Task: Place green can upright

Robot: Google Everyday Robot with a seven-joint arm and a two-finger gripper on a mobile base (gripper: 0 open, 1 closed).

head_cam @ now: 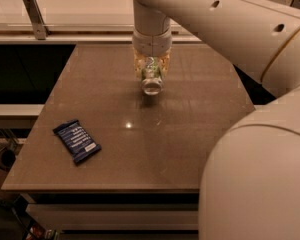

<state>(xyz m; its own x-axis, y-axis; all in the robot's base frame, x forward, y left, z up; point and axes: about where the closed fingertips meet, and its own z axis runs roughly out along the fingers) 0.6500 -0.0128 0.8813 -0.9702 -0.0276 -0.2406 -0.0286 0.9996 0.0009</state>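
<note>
While the gripper (151, 69) clamps the green can (151, 82) tilted, silver end lowest, releasing now would likely send it rolling across the table (190, 134) beneath

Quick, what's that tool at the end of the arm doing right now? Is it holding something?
Tool: closed on the green can, over the far middle of the table.
</note>
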